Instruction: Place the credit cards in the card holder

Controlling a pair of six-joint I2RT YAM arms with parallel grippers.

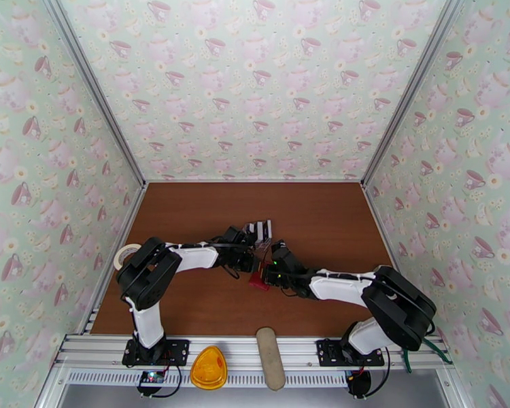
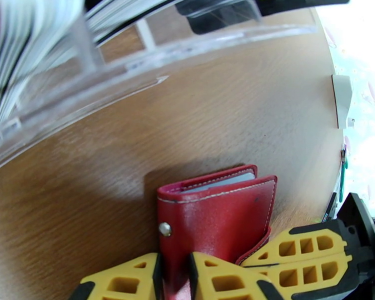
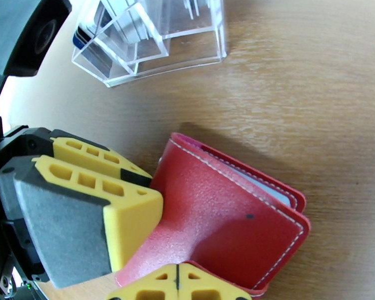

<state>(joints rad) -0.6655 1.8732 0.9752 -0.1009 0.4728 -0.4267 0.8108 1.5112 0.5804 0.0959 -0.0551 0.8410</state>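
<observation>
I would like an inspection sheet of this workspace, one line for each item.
Surface: brown wood-grain table.
Job's things: red card holder part open; credit cards standing in a clear stand.
Clutter: tape roll at left edge; orange object and tan object on the front rail.
Hands: left hand shut on the card holder's cover; right hand shut at its edge.
Cables: black leads at the bases; green cable at right.
Surroundings: teacup wallpaper walls.

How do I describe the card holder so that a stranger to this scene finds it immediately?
On the brown table, find the middle, where the left gripper and the right gripper meet. Both pinch the card holder, a small folding wallet. It is red with pale stitching, while the stand near it is clear plastic.
</observation>
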